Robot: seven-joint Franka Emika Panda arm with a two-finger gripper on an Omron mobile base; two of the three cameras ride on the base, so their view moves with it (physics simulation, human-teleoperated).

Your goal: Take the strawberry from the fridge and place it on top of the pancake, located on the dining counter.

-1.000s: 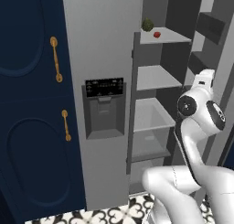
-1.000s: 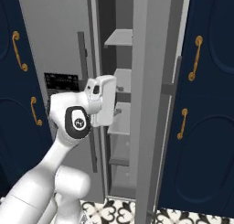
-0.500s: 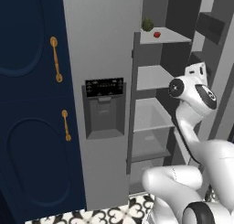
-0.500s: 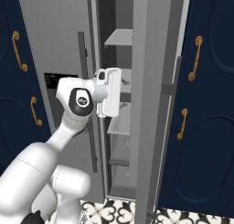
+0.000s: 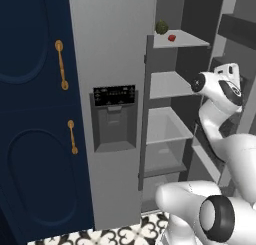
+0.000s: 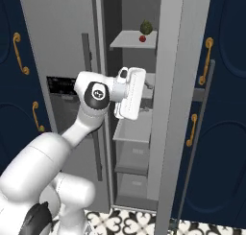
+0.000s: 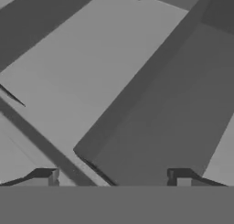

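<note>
— Between the open door and the middle shelves of the fridge [image 6: 57,32], what is the robot's hand [image 7: 114,177] doing?

— It holds nothing; in the hand view its two dark fingertips [image 7: 45,176] stand wide apart, with only grey shelf surfaces ahead of them.

— And where does the strawberry [image 6: 142,38] lie from it?

— Well above. It sits on the top shelf [image 5: 182,39] near the front edge, just beside the dark green ball [image 5: 161,27], while the hand is level with a shelf lower down.

— So what does the next move turn on?

— Height, most likely. The hand probably has to rise to the top shelf and then reach inward, keeping off the green ball.
</note>
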